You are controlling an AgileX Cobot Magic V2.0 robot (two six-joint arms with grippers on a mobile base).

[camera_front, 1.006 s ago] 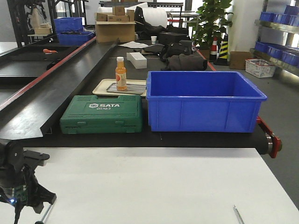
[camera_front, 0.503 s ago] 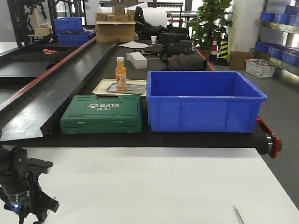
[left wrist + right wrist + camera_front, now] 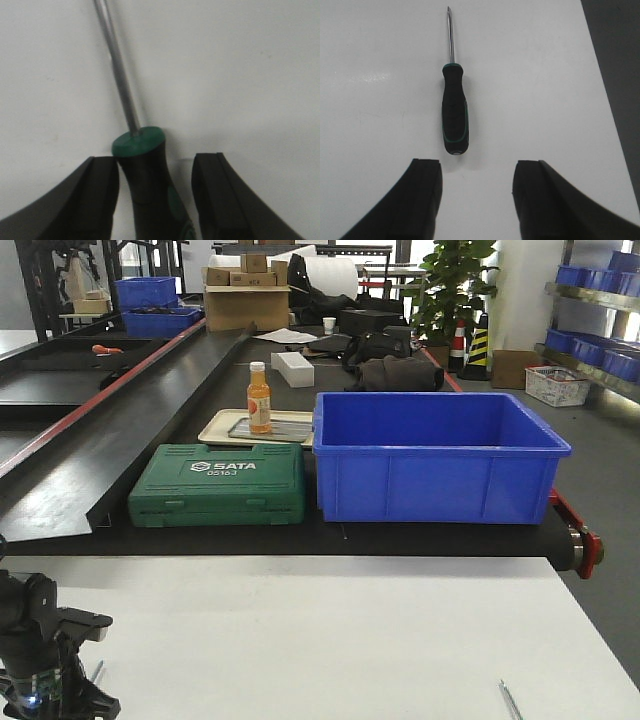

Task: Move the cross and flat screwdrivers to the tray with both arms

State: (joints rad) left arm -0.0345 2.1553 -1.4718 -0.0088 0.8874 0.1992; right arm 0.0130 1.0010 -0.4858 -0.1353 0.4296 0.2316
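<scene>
Colour-wise it's a pretty simple scene. The table top (image 3: 330,630) is plain white. The left gripper (image 3: 155,161) and right gripper (image 3: 477,167) are both matte black. The first screwdriver (image 3: 142,170) has a black handle with a green collar and a silver shaft. The second screwdriver (image 3: 454,112) is the same deal — black handle, thin green stripe down the side, silver shaft. Further back, the bin (image 3: 435,465) is bright blue and the tool case (image 3: 220,485) is dark green with white SATA lettering. The bottle (image 3: 259,400) is orange with a white cap, and the belt (image 3: 200,390) is black with a red strip along one side.
</scene>
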